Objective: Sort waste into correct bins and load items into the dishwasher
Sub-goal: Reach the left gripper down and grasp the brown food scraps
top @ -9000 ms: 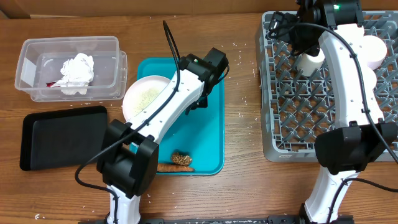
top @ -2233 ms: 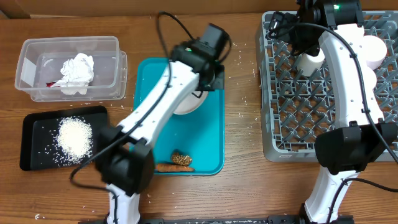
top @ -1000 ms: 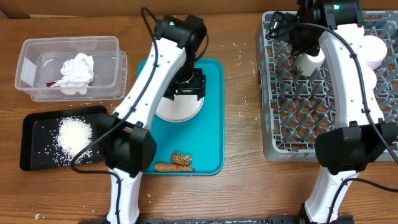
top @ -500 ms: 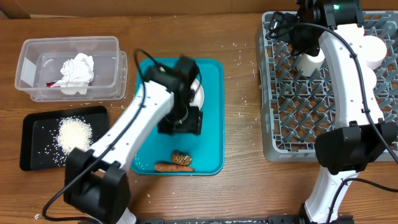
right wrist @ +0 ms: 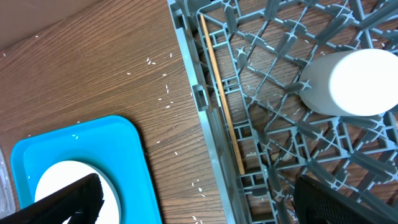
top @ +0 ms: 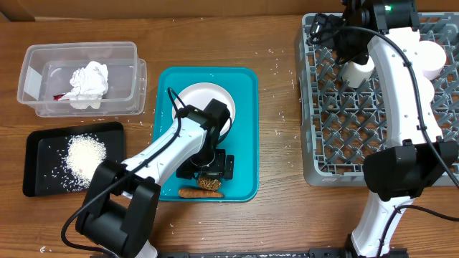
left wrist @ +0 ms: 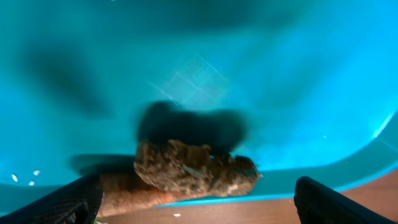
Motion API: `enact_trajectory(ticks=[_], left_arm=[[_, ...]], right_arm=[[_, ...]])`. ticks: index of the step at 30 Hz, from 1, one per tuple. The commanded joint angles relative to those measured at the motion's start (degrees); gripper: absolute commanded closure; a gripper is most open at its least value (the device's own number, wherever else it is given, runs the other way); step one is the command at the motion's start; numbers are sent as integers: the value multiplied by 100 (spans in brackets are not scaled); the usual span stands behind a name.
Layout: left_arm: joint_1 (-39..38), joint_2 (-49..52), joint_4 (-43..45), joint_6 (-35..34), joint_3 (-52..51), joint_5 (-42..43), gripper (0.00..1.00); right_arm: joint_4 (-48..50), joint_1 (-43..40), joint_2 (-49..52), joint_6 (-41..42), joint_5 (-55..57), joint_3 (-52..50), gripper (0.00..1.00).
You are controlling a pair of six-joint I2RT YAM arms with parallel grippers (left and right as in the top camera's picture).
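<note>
Wooden table [top: 280, 64]: left gripper [top: 209, 169] hangs spread wide over the brown wrinkled lump [left wrist: 193, 171], which lies against the carrot piece [left wrist: 127, 193] at the near edge of the teal tray [left wrist: 280, 74]. Waste-sorting step, I'd judge; next, lower and pinch it. Right gripper [right wrist: 196, 190] gapes empty above the rack [right wrist: 280, 74]

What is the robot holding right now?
Nothing. The left end effector hovers open over the brown lump on the teal tray, not touching it. The right end effector is open and empty above the dish rack.
</note>
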Motion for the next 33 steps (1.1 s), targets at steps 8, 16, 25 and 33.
enact_trajectory(ticks=[8,16,25,33], left_arm=[[-17,173,540,111,-367,-275,3],[-299,188,579,457,-472,-262,9],[-654,192,581,372,-492,-623,10],[-649,192,678,271,-584,-960,13]], right_arm=[[15,22,-85,9,55,114,0],[15,22,-85,9,55,116,0],[15,22,-85,9,55,116,0],[15,22,-85,9,55,116,0]])
